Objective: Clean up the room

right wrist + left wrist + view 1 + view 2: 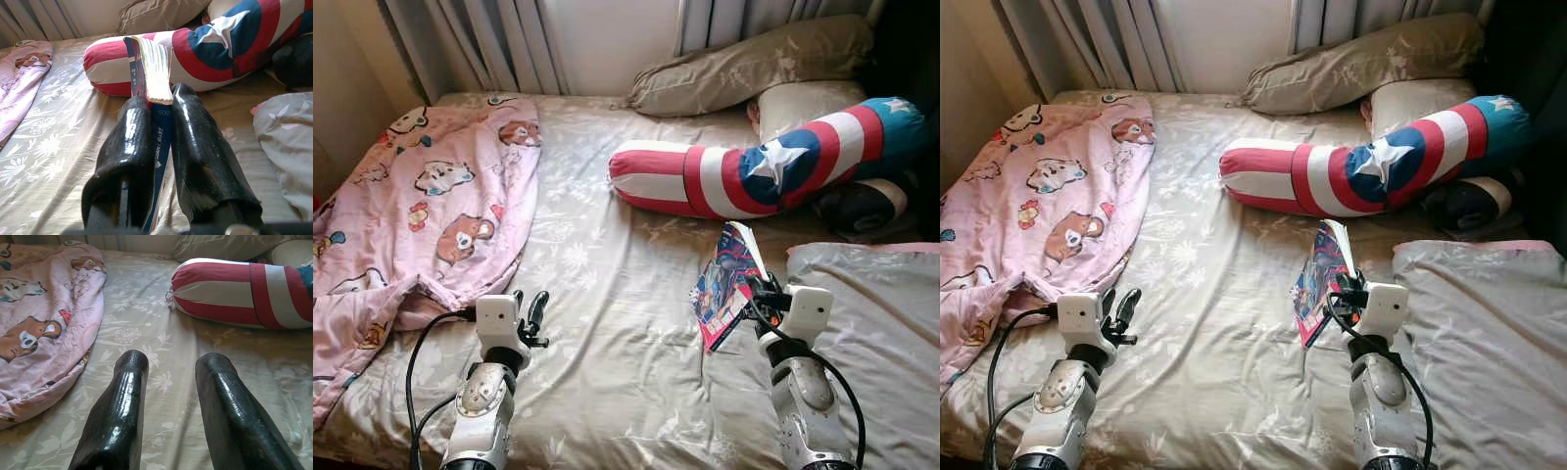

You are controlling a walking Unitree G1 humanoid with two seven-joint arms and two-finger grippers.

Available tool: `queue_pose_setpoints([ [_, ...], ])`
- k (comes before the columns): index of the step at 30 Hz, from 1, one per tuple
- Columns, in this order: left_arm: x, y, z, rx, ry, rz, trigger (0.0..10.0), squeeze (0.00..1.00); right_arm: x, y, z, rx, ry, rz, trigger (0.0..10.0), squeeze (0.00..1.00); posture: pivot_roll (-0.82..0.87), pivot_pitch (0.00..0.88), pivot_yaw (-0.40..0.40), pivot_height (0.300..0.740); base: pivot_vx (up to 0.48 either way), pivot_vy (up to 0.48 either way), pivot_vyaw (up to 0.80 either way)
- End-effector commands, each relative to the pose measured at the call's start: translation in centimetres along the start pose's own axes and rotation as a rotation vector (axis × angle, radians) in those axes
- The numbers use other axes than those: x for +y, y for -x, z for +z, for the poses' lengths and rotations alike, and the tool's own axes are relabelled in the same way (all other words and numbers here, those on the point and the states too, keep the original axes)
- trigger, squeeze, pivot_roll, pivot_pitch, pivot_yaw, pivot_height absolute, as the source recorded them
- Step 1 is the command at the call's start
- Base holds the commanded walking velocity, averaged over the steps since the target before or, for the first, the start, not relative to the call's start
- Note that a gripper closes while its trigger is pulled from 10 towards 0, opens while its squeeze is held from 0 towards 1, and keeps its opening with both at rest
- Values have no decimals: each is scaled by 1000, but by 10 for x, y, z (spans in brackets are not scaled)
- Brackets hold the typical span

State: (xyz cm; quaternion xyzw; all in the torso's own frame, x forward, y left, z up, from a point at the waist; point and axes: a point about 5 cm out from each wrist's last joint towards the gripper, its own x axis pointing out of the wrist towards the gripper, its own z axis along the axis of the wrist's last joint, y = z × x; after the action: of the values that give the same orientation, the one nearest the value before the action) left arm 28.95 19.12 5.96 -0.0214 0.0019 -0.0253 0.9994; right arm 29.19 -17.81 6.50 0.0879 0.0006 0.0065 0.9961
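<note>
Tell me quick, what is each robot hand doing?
Left end effector: open, holding nothing, above the bedsheet.
Right end effector: closed on the comic book.

On the spine of the comic book (pixel 155 105), at twelve o'clock from my right wrist camera, I read "205"; lower white lettering there is too small and skewed to read.

A bedroom in a home. A bed (pixel 607 323) with a beige floral sheet takes up most of the scene. On it lie a pink cartoon-bear blanket (pixel 431 206), a red, white and blue star bolster (pixel 754 171) and beige pillows (pixel 744 69). Grey curtains (pixel 499 39) hang against the wall behind the bed's head.
</note>
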Motion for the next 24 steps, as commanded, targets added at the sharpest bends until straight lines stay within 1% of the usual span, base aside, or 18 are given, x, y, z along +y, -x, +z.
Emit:
queue_pose_setpoints([
  [1, 0, 2, -1, 12, 4, -4, 10000, 0, 4, -2, 9, -40, -10, 23, 10000, 0, 19, 119, 29, 725, 0, 0, 0],
  [11, 1, 2, -1, 14, 4, -5, 10000, 0, 5, 0, 7, -38, -28, 22, 10000, 0, 23, 122, 29, 655, 0, 0, 0],
  [14, 1, 2, -1, 15, 6, -3, 10000, 0, 4, 1, 9, -60, -39, 8, 10000, 0, 24, 122, 29, 655, 0, 0, 0],
  [24, 1, 2, -1, 16, 4, -4, 10000, 0, 2, 3, 6, -46, -44, 6, 10000, 0, 24, 123, 30, 655, 0, 0, 0],
])
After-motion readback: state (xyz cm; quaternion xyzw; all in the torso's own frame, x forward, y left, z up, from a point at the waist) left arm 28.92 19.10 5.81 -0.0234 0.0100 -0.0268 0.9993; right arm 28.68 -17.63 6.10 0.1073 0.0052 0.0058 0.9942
